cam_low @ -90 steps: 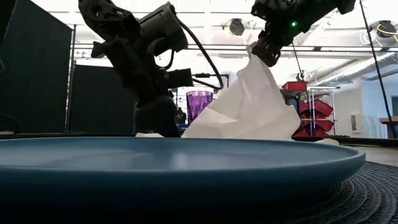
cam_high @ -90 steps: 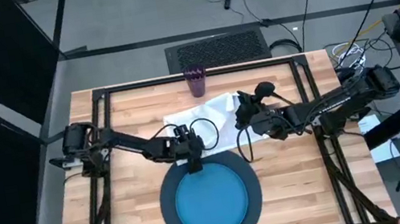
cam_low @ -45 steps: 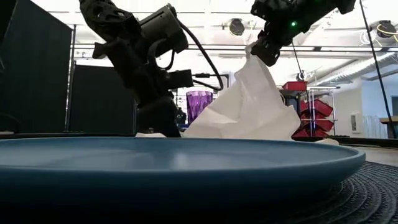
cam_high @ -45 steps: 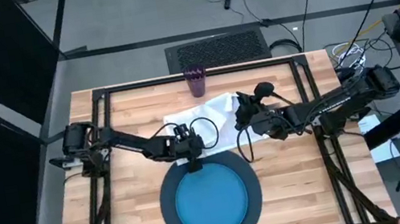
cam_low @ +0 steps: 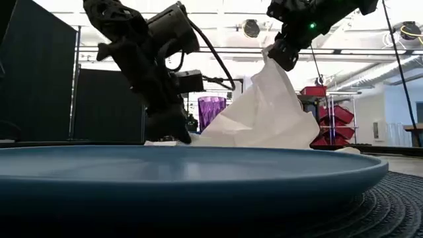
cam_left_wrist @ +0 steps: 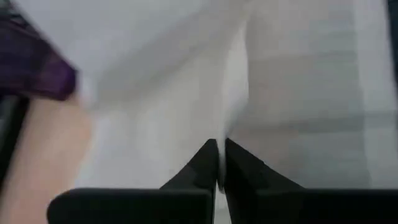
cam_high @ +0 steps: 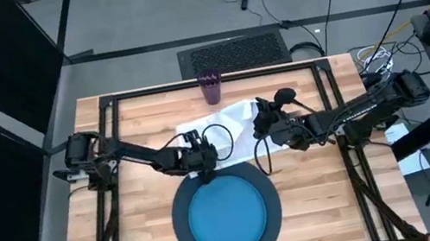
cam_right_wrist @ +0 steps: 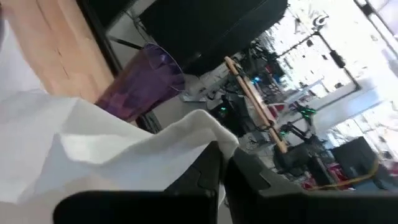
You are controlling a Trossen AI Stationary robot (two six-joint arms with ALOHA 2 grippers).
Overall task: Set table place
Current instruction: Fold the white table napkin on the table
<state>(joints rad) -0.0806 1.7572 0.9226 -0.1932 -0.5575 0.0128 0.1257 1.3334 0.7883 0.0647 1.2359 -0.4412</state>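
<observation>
The white napkin [cam_high: 220, 122] lies on the wooden table [cam_high: 131, 143] beyond the blue plate [cam_high: 226, 215], which sits on the dark grey charger [cam_high: 180, 223]. My right gripper [cam_low: 281, 58] is shut on the napkin's raised right part, well above the table. My left gripper [cam_low: 173, 135] is shut low at the napkin's near left corner, just beyond the plate's rim. The purple cup [cam_high: 210, 86] stands upright at the far edge, behind the napkin. No fork, knife or spoon shows. My left gripper pinches the napkin's near left corner [cam_left_wrist: 219, 144] between its two fingertips, coming from above and slanting down. That corner stays low at the table; how many layers it holds I cannot tell. My right gripper pinches the napkin's upper edge [cam_right_wrist: 214, 138] between its two fingers, from above. The cloth hangs below it in a tent [cam_low: 264, 112], and its lower part rests on the table.
A black metal frame [cam_high: 208, 79] runs along the table's far edge and sides. Bare wood lies left [cam_high: 127, 223] and right [cam_high: 323, 190] of the charger. A dark keyboard-like mat [cam_high: 234, 53] lies on the floor beyond the table.
My left gripper has tipped a little while its fingertips stay low at the napkin's corner. My right gripper and the raised cloth have kept still.
</observation>
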